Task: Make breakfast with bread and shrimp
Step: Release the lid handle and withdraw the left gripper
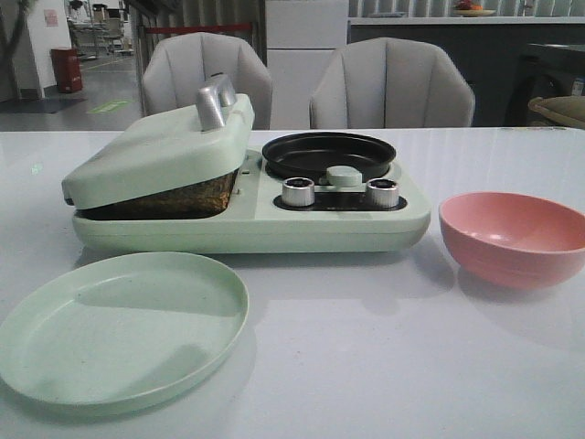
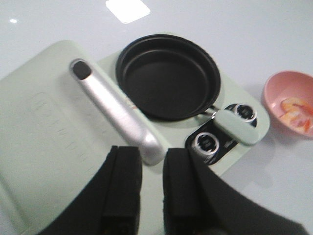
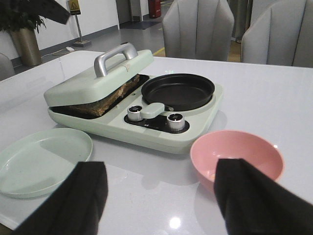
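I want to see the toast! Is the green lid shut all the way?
No. The lid sits tilted, propped on the bread beneath it.

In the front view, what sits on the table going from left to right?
Pale green plate → green breakfast maker's lidded sandwich press with bread inside → its black frying pan → pink bowl.
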